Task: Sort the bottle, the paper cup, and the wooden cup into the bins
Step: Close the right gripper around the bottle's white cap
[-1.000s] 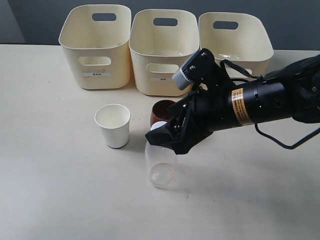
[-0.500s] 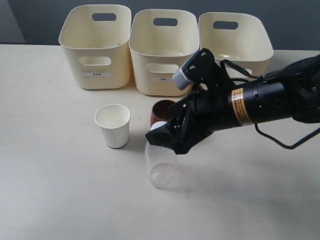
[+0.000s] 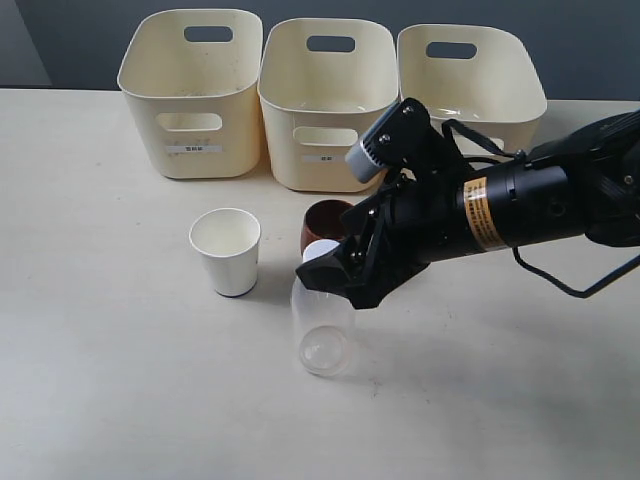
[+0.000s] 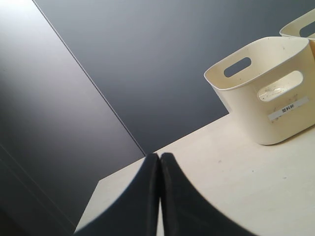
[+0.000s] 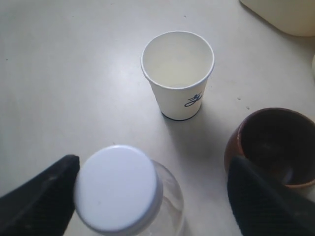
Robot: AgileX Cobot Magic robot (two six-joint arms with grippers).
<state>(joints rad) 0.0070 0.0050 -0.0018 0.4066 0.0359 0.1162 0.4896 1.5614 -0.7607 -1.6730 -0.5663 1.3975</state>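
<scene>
The clear bottle (image 3: pixel 322 325) with its white cap (image 5: pixel 118 189) stands upright in the middle of the table. My right gripper (image 3: pixel 330 265) (image 5: pixel 152 167) is open, with one finger on each side of the cap. One finger (image 5: pixel 47 194) is right beside the cap; the other (image 5: pixel 266 201) is well apart from it, next to the wooden cup (image 3: pixel 322 218) (image 5: pixel 275 142). The white paper cup (image 3: pixel 227 250) (image 5: pixel 178 73) stands upright to the left. Three cream bins (image 3: pixel 190 130) (image 3: pixel 322 160) (image 3: pixel 520 100) line the back. My left gripper (image 4: pixel 160 157) is shut and holds nothing.
The wooden cup sits just behind the bottle, close to the middle bin's front wall. The left wrist view shows the leftmost bin (image 4: pixel 256 123), the table's edge and a dark wall behind. Bare tabletop (image 3: pixel 120 380) lies in front of the cups.
</scene>
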